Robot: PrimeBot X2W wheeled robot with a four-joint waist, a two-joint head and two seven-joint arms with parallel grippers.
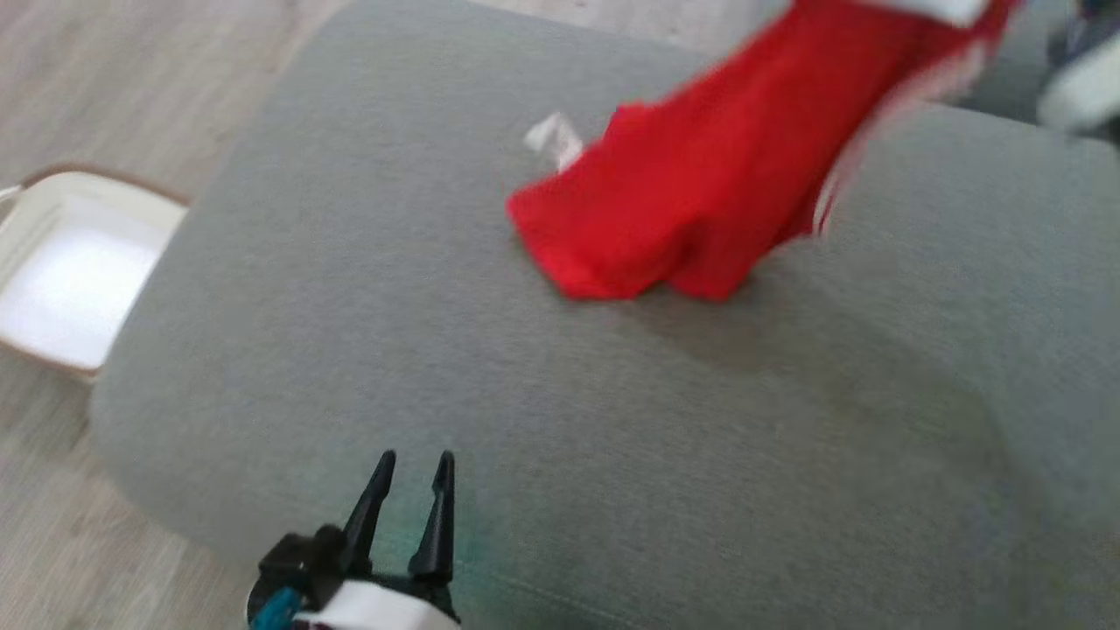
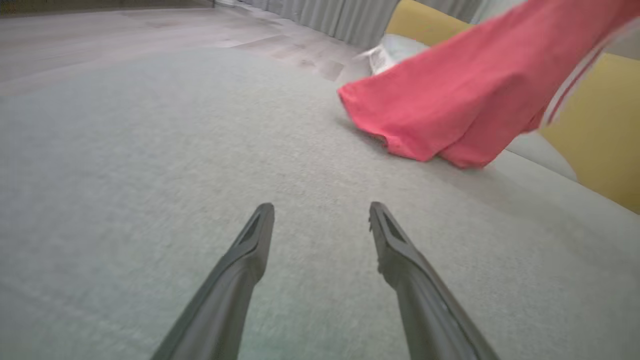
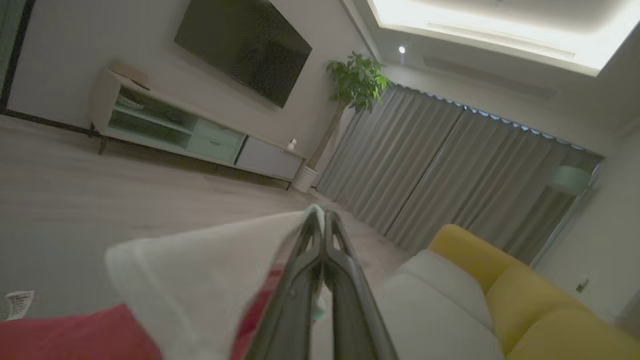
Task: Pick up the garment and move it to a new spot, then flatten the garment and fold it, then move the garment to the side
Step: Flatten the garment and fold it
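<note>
The grey cushion (image 1: 437,350) spreads out under and ahead of my left gripper (image 1: 417,457), and most of it lies bare. The garment (image 1: 700,192), red with a white trim, is ahead and to the right of that gripper, well apart from it. It slants up toward my right gripper (image 3: 320,212), with only its lower end bunched on the cushion.

In the right wrist view that gripper's fingers are pressed together on the white-trimmed edge, and the cloth hangs down below and to the left of them. So I judge the pick-up is made and the carry to a new spot is under way, not finished: the picture is smeared and the cloth has not been laid down.

A white tray (image 1: 79,271) sits on the floor to the left of my left gripper, beyond the cushion's edge. The left gripper hovers low over the near cushion with its jaws wide apart and nothing between them.

A small white label (image 1: 553,140) sticks out from the garment's far edge.

Flattening, folding and the move aside are all left to do.
</note>
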